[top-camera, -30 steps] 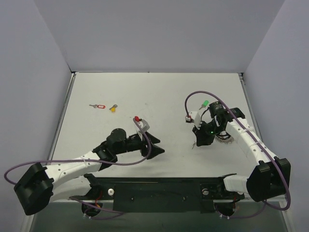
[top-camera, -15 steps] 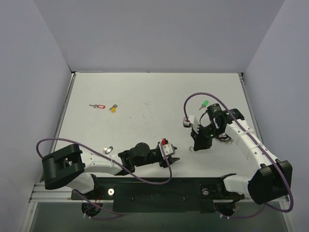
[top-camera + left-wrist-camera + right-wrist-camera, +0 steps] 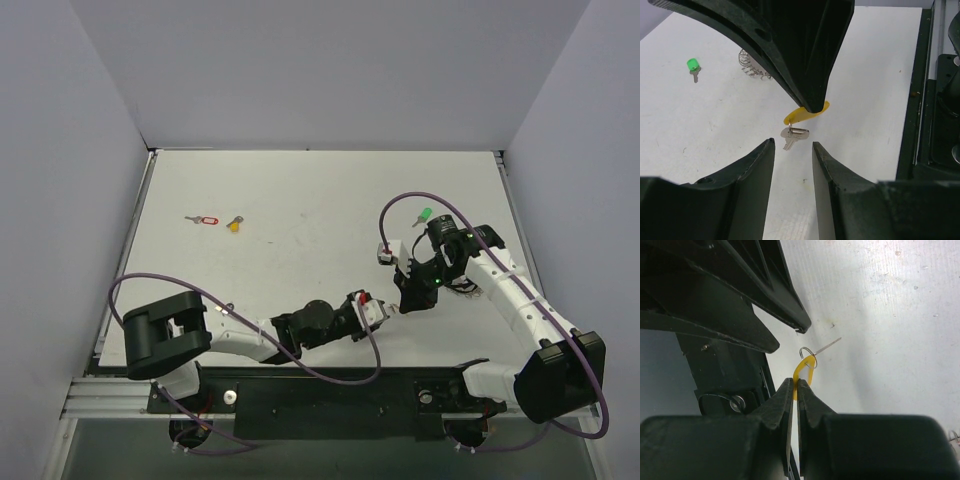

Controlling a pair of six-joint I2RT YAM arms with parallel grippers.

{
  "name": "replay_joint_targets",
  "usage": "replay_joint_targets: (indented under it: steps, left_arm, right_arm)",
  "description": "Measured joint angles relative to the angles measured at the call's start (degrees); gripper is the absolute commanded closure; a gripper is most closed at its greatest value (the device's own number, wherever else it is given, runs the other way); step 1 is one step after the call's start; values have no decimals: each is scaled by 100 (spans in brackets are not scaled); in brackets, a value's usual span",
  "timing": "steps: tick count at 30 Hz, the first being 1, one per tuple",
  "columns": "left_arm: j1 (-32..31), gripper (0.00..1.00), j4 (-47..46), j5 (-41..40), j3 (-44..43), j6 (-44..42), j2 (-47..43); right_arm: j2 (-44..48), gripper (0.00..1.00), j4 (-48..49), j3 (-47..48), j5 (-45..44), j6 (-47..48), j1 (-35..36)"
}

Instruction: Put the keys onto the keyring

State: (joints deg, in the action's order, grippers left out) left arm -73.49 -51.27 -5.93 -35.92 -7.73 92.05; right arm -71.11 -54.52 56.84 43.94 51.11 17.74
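Right hand (image 3: 795,382) on yellow key (image 3: 806,374), wrist-only

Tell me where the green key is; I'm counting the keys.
Top view: the green key lies on the table's right side, beside the purple cable.

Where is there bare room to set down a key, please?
The middle of the table, between the yellow key and the green key, is bare. Crowded near right: left gripper and right gripper meet by the keyring.
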Motion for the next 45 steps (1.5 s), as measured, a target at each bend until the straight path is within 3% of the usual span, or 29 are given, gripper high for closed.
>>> replay_joint_targets:
  steps: [23,27,28,30,38,45]
  left_arm:
    - [-144,69,-55,-424,-452,-48,529]
    - [-146,80,-35,-483,-476,-48,551]
    - [-146,92,-31,-509,-481,-50,551]
    - [-146,100,-7,-568,-496,-48,551]
    - [-153,100,138,-584,-487,-55,463]
    - [-116,100,850,-72,-197,-26,-459]
  right_arm:
    - [0,100,-20,9,24,24,22]
    - [0,100,-39,9,39,42,33]
    - [0,100,-46,9,39,44,31]
    - [0,100,-81,9,37,61,33]
    - [-2,100,-96,35,24,151,28]
    - [-2,100,-98,39,188,146,-2]
